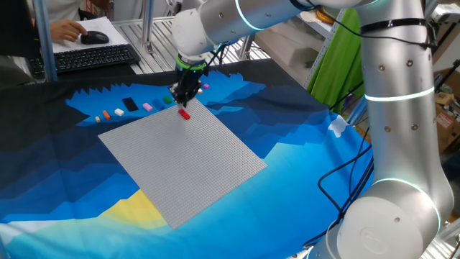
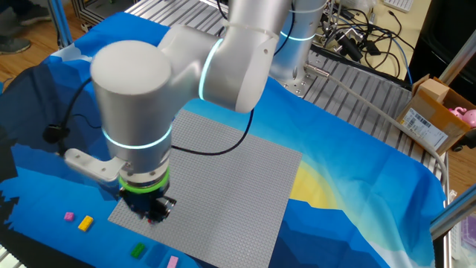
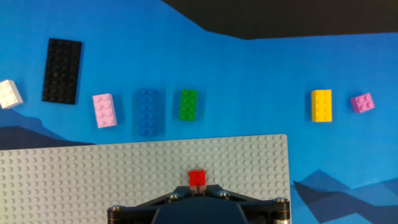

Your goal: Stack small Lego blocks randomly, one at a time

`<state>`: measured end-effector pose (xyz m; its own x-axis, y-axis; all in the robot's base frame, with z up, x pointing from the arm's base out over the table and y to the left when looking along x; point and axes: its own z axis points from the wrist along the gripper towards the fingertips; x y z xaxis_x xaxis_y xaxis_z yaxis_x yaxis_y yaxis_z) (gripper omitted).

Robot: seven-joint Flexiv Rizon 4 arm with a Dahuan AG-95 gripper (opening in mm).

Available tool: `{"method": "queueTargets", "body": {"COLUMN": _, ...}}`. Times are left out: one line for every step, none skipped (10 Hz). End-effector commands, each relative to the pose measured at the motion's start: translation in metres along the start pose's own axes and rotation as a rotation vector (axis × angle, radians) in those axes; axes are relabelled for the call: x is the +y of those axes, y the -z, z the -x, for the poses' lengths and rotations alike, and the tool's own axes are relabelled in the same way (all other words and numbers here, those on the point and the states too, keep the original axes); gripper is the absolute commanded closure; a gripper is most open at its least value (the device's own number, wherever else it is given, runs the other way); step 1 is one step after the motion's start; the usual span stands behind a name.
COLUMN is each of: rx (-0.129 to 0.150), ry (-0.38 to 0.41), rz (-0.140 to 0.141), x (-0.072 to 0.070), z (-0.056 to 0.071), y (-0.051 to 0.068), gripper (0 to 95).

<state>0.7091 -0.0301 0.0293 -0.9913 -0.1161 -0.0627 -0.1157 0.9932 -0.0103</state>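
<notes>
Two fixed cameras face the baseplate [image 1: 183,158] from opposite sides; hand camera looks down.

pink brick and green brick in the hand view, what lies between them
A blue brick lies on the cloth between the pink brick and green brick, seen in the hand view.

Desk [image 1: 57,187] under blue patterned cloth [image 3: 249,68]. Grey baseplate [image 3: 93,174] flat on cloth. Beyond its edge, row on cloth, apart: white brick [image 3: 9,93], black plate [image 3: 62,70], pink brick [image 3: 104,111], blue brick [image 3: 148,112], green brick [image 3: 188,104], yellow brick [image 3: 321,105], magenta brick [image 3: 362,102].
</notes>
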Motion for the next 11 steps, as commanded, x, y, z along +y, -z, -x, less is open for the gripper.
{"method": "queueTargets", "body": {"rx": 0.007, "ry": -0.007, "rz": 0.010, "x": -0.001, "z": 0.017, "y": -0.003, "gripper": 57.0}}
{"method": "queueTargets", "body": {"rx": 0.005, "ry": -0.007, "rz": 0.011, "x": -0.001, "z": 0.028, "y": -0.008, "gripper": 57.0}}
{"method": "queueTargets", "body": {"rx": 0.004, "ry": -0.008, "rz": 0.011, "x": -0.001, "z": 0.033, "y": -0.011, "gripper": 57.0}}
{"method": "queueTargets", "body": {"rx": 0.004, "ry": -0.009, "rz": 0.012, "x": -0.001, "z": 0.035, "y": -0.013, "gripper": 57.0}}
{"method": "queueTargets", "body": {"rx": 0.005, "ry": -0.020, "rz": 0.014, "x": 0.004, "z": 0.035, "y": -0.012, "gripper": 57.0}}
{"method": "queueTargets", "body": {"rx": 0.005, "ry": -0.043, "rz": 0.020, "x": 0.010, "z": 0.036, "y": -0.010, "gripper": 57.0}}
{"method": "queueTargets", "body": {"rx": 0.007, "ry": -0.055, "rz": 0.021, "x": 0.015, "z": 0.036, "y": -0.007, "gripper": 57.0}}
{"method": "queueTargets", "body": {"rx": 0.009, "ry": -0.062, "rz": 0.019, "x": 0.021, "z": 0.038, "y": -0.004, "gripper": 57.0}}
{"method": "queueTargets", "body": {"rx": 0.010, "ry": -0.064, "rz": 0.019, "x": 0.025, "z": 0.040, "y": -0.004, "gripper": 57.0}}
{"method": "queueTargets", "body": {"rx": 0.008, "ry": -0.064, "rz": 0.018, "x": 0.028, "z": 0.041, "y": -0.006, "gripper": 57.0}}
{"method": "queueTargets", "body": {"rx": 0.008, "ry": -0.065, "rz": 0.019, "x": 0.031, "z": 0.043, "y": -0.006, "gripper": 57.0}}
